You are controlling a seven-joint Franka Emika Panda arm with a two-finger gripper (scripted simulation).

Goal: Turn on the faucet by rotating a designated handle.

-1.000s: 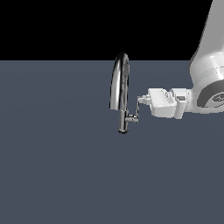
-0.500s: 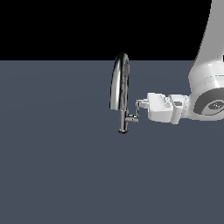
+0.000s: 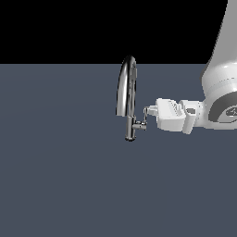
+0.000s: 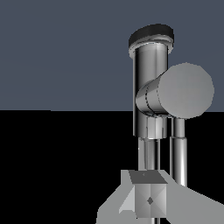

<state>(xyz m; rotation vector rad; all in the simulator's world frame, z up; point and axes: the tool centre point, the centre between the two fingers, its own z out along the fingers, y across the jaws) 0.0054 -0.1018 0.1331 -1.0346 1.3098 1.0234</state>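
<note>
The rigid, slick chrome handle [image 3: 145, 116] on the faucet [image 3: 127, 95] looks best pushed near its tip, where the claw [image 3: 149, 112] sits, opening indiscernible.

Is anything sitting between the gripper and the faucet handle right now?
Nothing visible. In the exterior view the gripper is right at the handle beside the faucet, with no other object between them.

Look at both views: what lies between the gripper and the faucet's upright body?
Only the handle lies there, reaching from the faucet toward the gripper in the exterior view. Whether they touch is unclear; the wrist view shows nothing else.
</note>
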